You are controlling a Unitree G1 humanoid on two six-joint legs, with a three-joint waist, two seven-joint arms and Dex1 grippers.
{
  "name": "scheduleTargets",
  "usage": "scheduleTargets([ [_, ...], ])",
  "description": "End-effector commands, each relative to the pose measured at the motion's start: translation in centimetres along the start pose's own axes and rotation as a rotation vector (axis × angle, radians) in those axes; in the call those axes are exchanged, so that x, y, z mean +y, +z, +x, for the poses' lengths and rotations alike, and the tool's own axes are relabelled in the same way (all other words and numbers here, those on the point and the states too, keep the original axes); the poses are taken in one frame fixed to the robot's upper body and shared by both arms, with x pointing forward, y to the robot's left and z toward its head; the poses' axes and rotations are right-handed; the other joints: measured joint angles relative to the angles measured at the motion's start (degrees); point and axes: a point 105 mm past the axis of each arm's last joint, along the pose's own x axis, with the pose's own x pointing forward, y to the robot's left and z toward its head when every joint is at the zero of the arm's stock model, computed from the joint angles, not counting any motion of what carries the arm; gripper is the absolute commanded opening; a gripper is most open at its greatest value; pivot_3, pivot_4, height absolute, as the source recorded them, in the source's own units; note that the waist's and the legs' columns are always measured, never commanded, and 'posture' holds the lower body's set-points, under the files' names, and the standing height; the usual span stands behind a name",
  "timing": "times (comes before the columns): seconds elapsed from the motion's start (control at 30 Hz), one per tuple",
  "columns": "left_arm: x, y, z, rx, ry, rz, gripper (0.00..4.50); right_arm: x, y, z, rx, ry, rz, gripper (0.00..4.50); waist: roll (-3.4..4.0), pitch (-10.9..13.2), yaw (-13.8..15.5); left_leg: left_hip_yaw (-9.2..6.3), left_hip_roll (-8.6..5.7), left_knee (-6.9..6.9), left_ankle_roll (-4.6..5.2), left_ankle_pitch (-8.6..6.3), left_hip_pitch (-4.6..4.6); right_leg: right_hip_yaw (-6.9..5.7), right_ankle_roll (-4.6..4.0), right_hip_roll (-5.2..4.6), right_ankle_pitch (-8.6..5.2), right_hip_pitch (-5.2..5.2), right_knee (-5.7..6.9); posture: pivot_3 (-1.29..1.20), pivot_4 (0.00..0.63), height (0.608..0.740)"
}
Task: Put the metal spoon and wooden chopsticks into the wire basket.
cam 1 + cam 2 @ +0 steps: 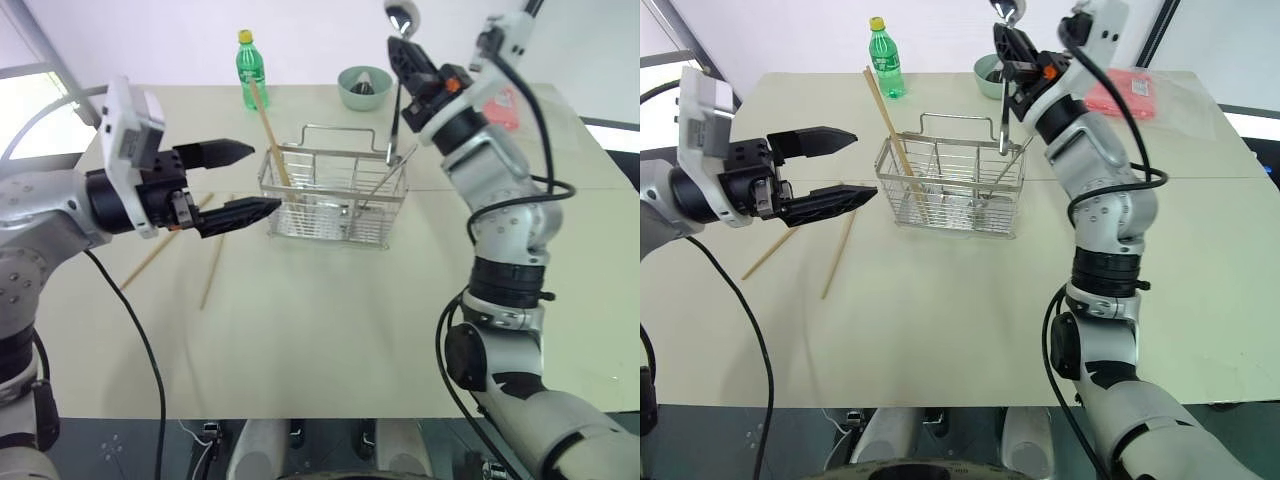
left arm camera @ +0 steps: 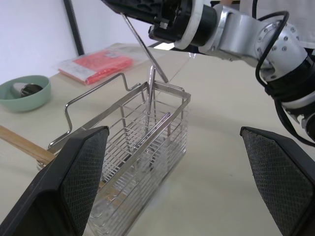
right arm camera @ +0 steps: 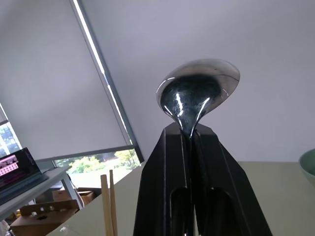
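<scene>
Right wrist view shows my right claw (image 3: pixel 189 135) shut tight on the metal spoon (image 3: pixel 197 93). The shiny bowl sticks up just past my fingertips. From my head, the spoon's long thin handle hangs down from that claw toward the wire basket (image 1: pixel 335 195), and its dark end is near the basket's top edge at about 2 o'clock of the basket. I cannot tell if it is inside yet.

I think the spoon is light, hard and stiff. It looks smooth, so it may slip. Holding it at the neck, right under the bowl, seems a good spot.

My left claw (image 1: pixel 240 182) is wide open and holds nothing. It sits just beside the basket, at the basket's 9 o'clock.

Two of the wooden chopsticks (image 1: pixel 270 130) already lean in the basket's left end, pointing up to 11 o'clock. Two more chopsticks (image 1: pixel 212 268) lie flat on the surface (image 1: pixel 320 340), under my left claw at about 7 o'clock of the basket. They look light and stiff. I would pinch each near its middle.
</scene>
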Motion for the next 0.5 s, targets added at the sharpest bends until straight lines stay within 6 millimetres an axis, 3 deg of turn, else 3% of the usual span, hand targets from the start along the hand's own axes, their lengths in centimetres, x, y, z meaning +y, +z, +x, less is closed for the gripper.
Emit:
scheduleTargets([
  [0.03,0.0,1.4,-0.5,-0.027,0.02,0.05,4.5,0.4,-0.8,0.5,-0.051,0.031,-0.036,0.02,0.0,0.0,-0.19,0.01,0.0,0.0,-0.03,0.02,0.01,0.02,0.0,0.01,0.0,0.0,0.01,0.0,0.15,0.68],
  [0.17,0.1,1.8,-0.9,-0.03,0.042,0.055,4.5,-0.2,-2.0,0.5,-0.064,0.022,-0.023,0.02,0.0,0.0,-0.29,0.01,0.02,0.0,-0.21,0.13,0.02,0.05,-0.01,0.03,0.0,-0.04,0.03,0.0,0.15,0.68],
  [0.27,0.2,1.9,-1.2,-0.028,0.058,0.055,4.5,-0.7,-2.2,0.2,-0.069,0.011,-0.013,1.02,0.01,0.01,-0.42,0.02,0.02,-0.01,-0.27,0.16,0.01,0.08,-0.01,0.03,0.0,-0.04,0.03,0.0,0.15,0.68],
  [0.5,0.8,1.8,-1.6,-0.029,0.107,0.048,4.5,-2.2,-1.2,-0.9,-0.081,-0.038,-0.015,4.45,0.0,0.01,-1.1,0.02,0.03,-0.01,-0.38,0.1,0.02,0.08,-0.01,0.03,0.0,-0.04,0.03,0.0,0.15,0.68],
])
